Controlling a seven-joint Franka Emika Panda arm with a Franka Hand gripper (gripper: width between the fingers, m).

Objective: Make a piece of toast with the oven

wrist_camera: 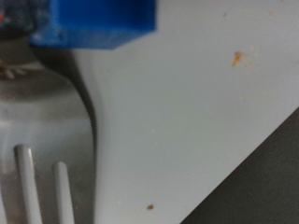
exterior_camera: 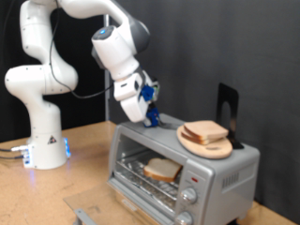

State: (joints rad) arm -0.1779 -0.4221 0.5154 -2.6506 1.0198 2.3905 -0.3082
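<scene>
The toast (exterior_camera: 163, 170) already sits on the rack inside the open oven (exterior_camera: 234, 173), and the gripper (exterior_camera: 151, 119) hangs above its top, grip unclear.

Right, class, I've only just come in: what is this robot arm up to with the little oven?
The arm's gripper hangs just above the top of the silver toaster oven, towards its rear corner, with nothing visibly between its fingers. The oven door is open, and a slice of bread lies on the rack inside. More bread sits on a round wooden board on the oven's top.
</scene>
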